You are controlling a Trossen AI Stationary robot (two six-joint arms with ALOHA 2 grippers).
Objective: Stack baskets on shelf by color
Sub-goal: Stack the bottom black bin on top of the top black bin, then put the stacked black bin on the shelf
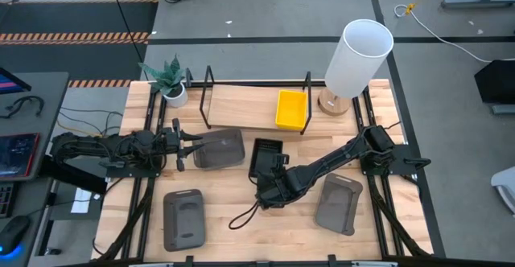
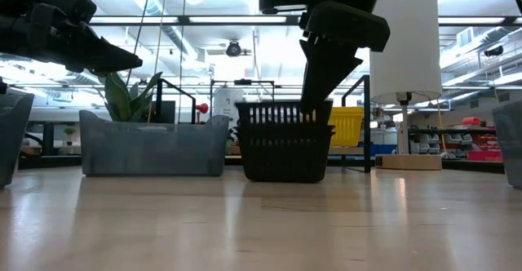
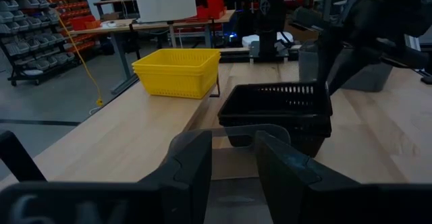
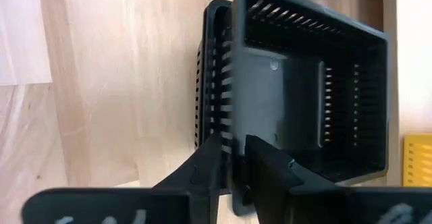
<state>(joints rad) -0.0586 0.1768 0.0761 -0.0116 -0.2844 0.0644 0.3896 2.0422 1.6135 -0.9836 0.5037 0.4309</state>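
Note:
A nested stack of black slotted baskets [image 1: 265, 156] [image 2: 284, 144] stands on its bottom on the table, just in front of the shelf [image 1: 241, 106]. My right gripper [image 1: 269, 185] [image 4: 233, 150] is part open at its near end. A yellow basket [image 1: 290, 108] [image 3: 177, 71] sits at the right end of the shelf board. A dark grey basket [image 1: 221, 148] [image 2: 151, 144] rests on the table left of the black stack. My left gripper [image 1: 199, 145] [image 3: 233, 143] hovers open over the grey basket's left end, above its rim [image 3: 236, 131], touching nothing. My right gripper straddles the near short wall [image 4: 229, 119] of the black stack at its rim, one finger [image 4: 270, 166] inside the basket and one finger [image 4: 202, 166] outside. The fingers come from above, slanting in from the table's near right. The stack stays upright on the table.
Two more dark grey baskets lie near the table's front, one at the left [image 1: 183, 219] and one at the right [image 1: 339, 204]. A white lamp [image 1: 354, 58] stands beside the shelf's right end and a potted plant [image 1: 170, 82] at its left. A black cable loop [image 1: 245, 215] hangs from my right gripper.

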